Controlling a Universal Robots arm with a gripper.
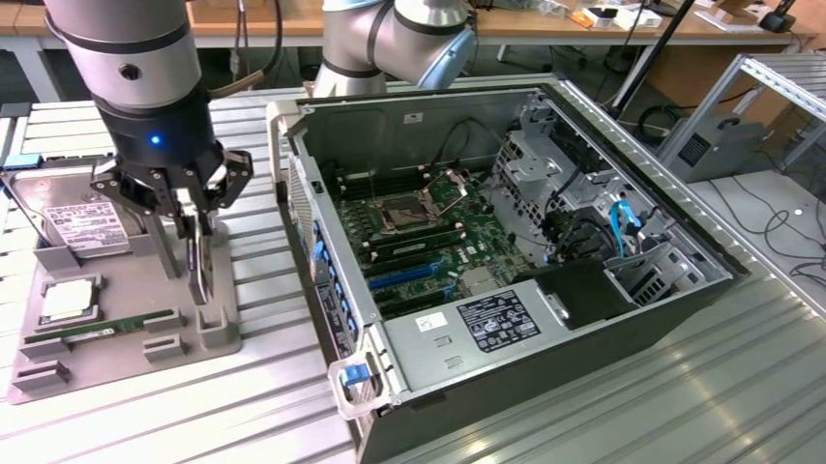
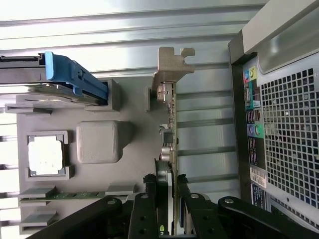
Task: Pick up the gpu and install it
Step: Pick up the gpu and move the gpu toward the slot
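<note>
The gpu point(image 2: 171, 124) is marked by a dark board and a silver-grey bracket. The tray point(image 2: 134, 107) is coloured plain grey, the memory stick point(image 2: 70, 195) green, the tool point(image 2: 165, 180) black, the ribbed bench point(image 1: 645, 406) silver.

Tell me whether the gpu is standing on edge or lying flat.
Standing on edge: in the exterior view the gpu hangs vertically above the grey holder, with the gripper closed on its faces.
</note>
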